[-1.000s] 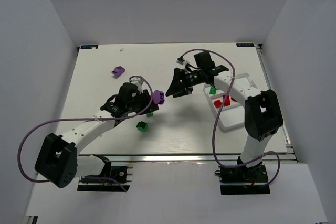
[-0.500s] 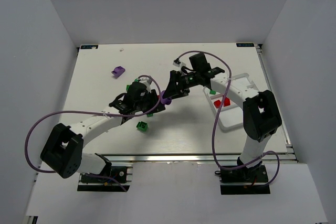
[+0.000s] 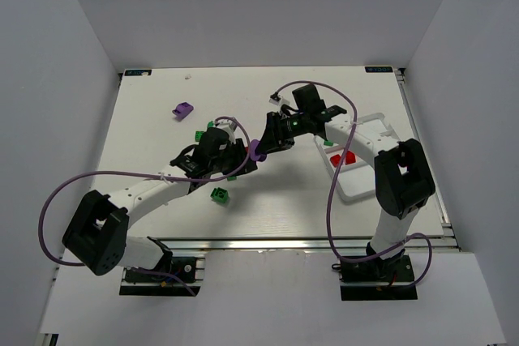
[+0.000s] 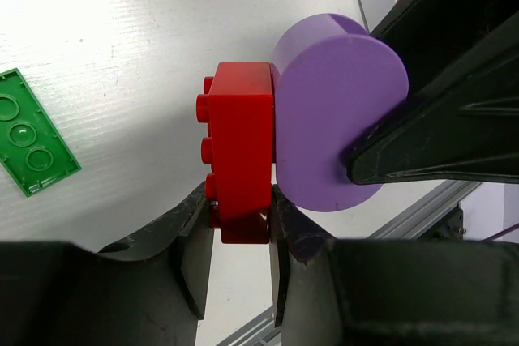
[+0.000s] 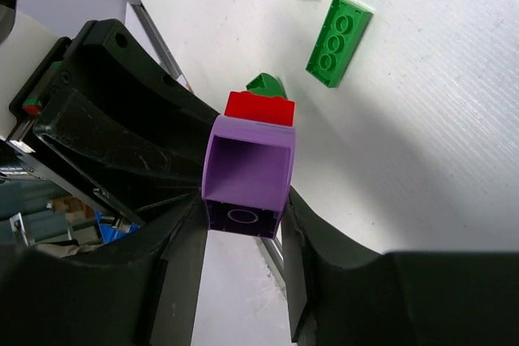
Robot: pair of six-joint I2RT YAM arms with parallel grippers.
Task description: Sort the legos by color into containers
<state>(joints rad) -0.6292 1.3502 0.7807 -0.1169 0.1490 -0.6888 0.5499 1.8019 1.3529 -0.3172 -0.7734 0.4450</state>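
Right jaws have closed onto the purple brick [image 5: 247, 172]. Left jaws pinch the attached red brick [image 4: 239, 143]; splitting looks next.

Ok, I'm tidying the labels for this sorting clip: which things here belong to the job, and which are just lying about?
Job: red brick and purple piece, stuck together; loose green bricks; loose purple brick; white tray.
Lying about: purple cables; small white scrap at the far edge.

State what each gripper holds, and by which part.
The left gripper grips the red brick by one end; the right gripper pinches the attached purple piece by its sides.
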